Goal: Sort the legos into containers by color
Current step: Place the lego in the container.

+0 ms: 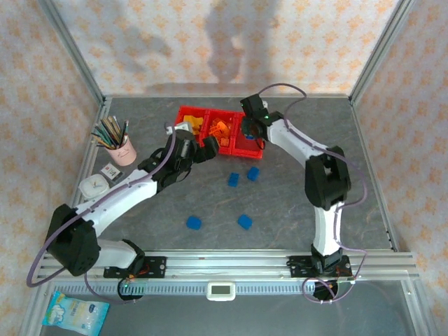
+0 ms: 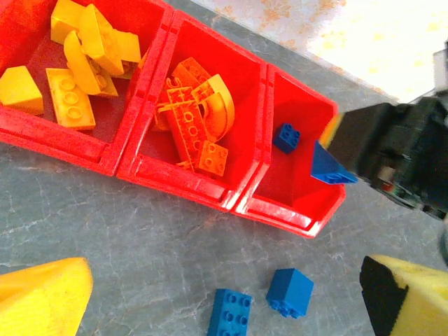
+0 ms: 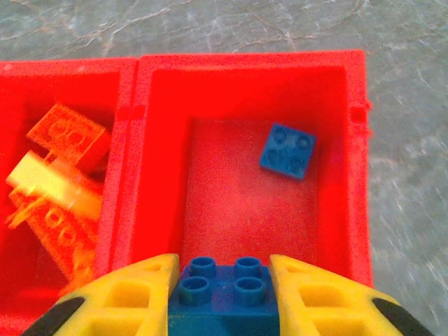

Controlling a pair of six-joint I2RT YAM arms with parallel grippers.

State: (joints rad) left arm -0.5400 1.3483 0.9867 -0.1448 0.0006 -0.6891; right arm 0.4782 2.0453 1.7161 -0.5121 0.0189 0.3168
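Jaws shut on a blue brick (image 3: 222,308), the right gripper (image 3: 224,294) hovers over the end bin (image 3: 245,61), where one blue lego (image 3: 288,150) lies. The yellow legos (image 2: 77,56) and orange legos (image 2: 196,115) look sorted. The left gripper (image 2: 224,287) gapes empty, and four blue legos (image 1: 244,221) wait on the table (image 1: 294,210).

Obs: right arm reaches forward, elbow high, wrist pitched down. The right gripper (image 1: 253,131) is clamped on a blue brick (image 3: 222,292) between its yellow fingers (image 3: 119,301). Meanwhile left arm is raised, stretched forward; left gripper (image 1: 183,134) jaws spread wide, empty, pads (image 2: 42,297) far apart.
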